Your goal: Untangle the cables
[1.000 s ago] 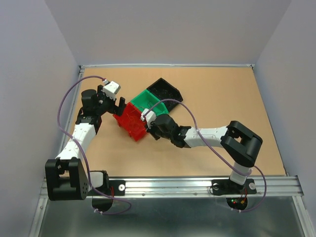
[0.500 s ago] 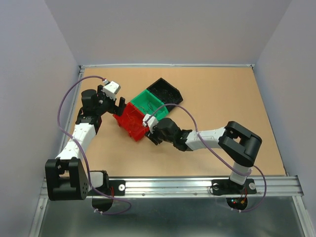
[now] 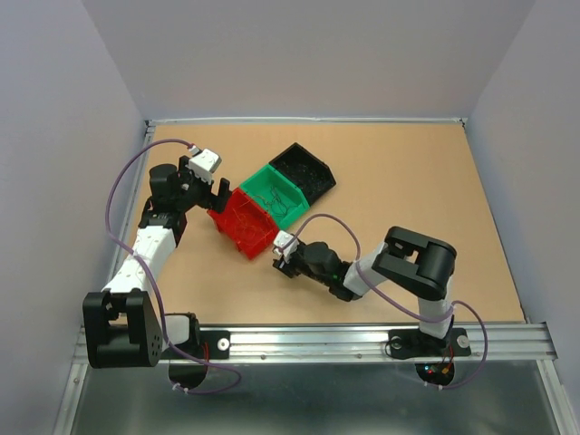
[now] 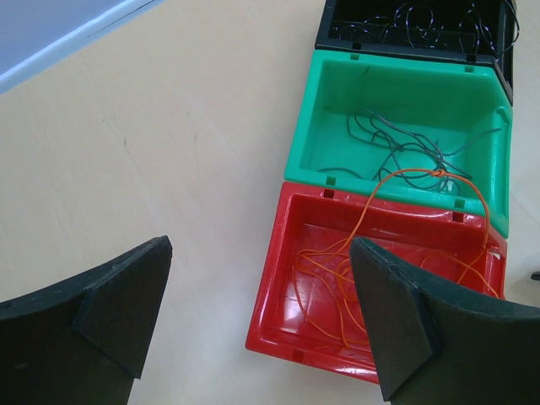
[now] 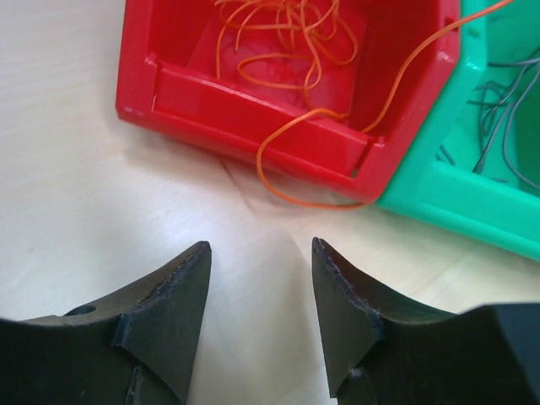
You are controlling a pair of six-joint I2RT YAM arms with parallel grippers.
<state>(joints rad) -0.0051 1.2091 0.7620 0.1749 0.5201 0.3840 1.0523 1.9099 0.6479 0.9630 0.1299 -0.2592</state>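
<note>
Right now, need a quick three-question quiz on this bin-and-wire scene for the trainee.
1. Fill in: the orange loop hangs over the wall of the red bin onto the ___.
2. Which holds the grey wires? A red bin, B green bin, C black bin.
3. True or false: the right gripper is gripping a wire.
Key: 1 table; 2 B; 3 false.

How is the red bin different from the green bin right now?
The red bin holds orange wires; the green bin holds grey wires. An orange strand spills over the red bin's wall onto the table; the green bin's grey wires lie inside. Both are open plastic bins, set touching.
</note>
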